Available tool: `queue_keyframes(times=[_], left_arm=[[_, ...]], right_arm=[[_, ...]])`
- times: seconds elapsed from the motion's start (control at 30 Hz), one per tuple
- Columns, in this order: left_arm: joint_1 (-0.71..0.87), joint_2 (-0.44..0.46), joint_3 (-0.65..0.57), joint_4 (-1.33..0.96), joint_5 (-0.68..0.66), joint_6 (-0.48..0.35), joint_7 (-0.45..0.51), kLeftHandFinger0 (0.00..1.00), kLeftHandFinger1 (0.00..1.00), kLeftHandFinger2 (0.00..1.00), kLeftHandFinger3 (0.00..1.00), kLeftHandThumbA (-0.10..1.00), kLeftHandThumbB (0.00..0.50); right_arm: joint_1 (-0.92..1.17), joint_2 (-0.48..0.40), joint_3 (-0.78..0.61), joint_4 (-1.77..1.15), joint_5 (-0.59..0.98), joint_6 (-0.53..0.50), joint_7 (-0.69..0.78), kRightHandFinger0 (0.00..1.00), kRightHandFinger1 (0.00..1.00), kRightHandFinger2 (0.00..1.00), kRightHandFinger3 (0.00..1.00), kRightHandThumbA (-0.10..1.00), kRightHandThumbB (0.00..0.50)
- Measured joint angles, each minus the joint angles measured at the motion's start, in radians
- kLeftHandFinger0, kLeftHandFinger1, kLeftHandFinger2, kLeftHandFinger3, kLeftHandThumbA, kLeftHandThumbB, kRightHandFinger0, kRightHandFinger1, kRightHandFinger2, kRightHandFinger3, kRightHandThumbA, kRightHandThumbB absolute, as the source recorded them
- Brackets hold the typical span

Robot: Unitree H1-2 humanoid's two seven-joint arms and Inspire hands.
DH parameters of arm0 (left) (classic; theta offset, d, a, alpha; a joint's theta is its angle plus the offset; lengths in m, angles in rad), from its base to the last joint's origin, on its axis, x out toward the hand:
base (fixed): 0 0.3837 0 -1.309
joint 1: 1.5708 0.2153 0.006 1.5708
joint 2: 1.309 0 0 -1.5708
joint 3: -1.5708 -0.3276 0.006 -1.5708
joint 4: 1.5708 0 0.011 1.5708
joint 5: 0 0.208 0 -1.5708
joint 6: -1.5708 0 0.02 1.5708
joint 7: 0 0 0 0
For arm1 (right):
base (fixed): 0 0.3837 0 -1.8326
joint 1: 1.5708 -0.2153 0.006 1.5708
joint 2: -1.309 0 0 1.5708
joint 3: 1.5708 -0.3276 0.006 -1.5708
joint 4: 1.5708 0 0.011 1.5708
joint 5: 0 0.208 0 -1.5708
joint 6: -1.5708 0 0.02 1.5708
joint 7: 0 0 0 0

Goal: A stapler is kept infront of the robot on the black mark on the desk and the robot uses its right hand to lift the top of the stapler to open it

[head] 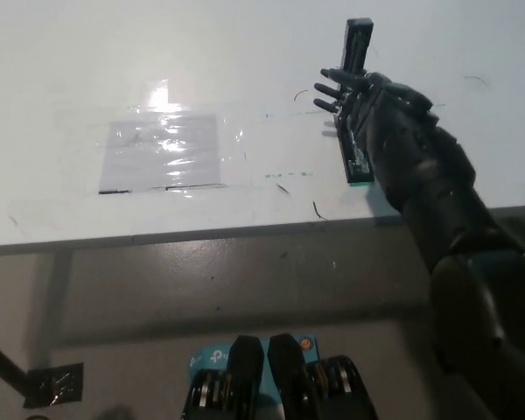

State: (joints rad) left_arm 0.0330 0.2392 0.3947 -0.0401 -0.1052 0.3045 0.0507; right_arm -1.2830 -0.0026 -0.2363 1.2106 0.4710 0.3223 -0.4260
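Observation:
The black stapler stands open on the white desk (245, 52) at the right. Its top (359, 44) is tilted up and points away from me, while its base (357, 164) lies flat on the desk with a greenish near end. My black right hand (372, 101) is wrapped around the lower part of the raised top, its fingertips (326, 90) sticking out to the left of it. The hinge and the black mark are hidden behind the hand and forearm. My left hand is out of view.
A sheet under shiny taped plastic (162, 153) lies at the desk's middle left. The desk's front edge (201, 236) runs across the picture, with floor below it. A blue box (208, 359) sits on the floor near the bottom.

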Motion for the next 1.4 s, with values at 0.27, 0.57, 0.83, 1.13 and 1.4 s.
queue_keyframes(times=[0.27, 0.57, 0.83, 1.13, 1.4], left_arm=[[0.004, 0.0, -0.001, 0.0, 0.0, 0.001, 0.0, 0.23, 0.2, 0.4, 0.68, 0.2, 0.0], [0.004, 0.003, -0.001, -0.004, -0.002, 0.001, -0.001, 0.2, 0.19, 0.4, 0.69, 0.25, 0.0], [0.005, 0.009, -0.001, -0.005, -0.003, 0.001, -0.001, 0.23, 0.21, 0.42, 0.73, 0.22, 0.0], [0.006, 0.007, -0.001, -0.005, -0.003, 0.004, -0.001, 0.24, 0.21, 0.43, 0.76, 0.21, 0.0], [0.006, 0.002, -0.001, -0.001, -0.003, 0.004, -0.001, 0.22, 0.19, 0.43, 0.72, 0.18, 0.0]], right_arm=[[-0.086, -0.057, 0.051, 0.043, -0.043, -0.037, 0.035, 0.26, 0.35, 0.48, 0.67, 0.15, 0.0], [-0.234, -0.067, 0.075, 0.036, -0.087, -0.118, 0.103, 0.25, 0.31, 0.44, 0.65, 0.15, 0.0], [-0.223, -0.045, 0.085, -0.025, -0.111, -0.144, 0.166, 0.26, 0.32, 0.45, 0.64, 0.15, 0.0], [-0.027, -0.035, 0.081, -0.329, -0.116, -0.077, 0.202, 0.34, 0.39, 0.51, 0.72, 0.14, 0.0], [0.191, -0.038, 0.079, -0.637, -0.112, 0.008, 0.204, 0.29, 0.33, 0.48, 0.72, 0.23, 0.0]])
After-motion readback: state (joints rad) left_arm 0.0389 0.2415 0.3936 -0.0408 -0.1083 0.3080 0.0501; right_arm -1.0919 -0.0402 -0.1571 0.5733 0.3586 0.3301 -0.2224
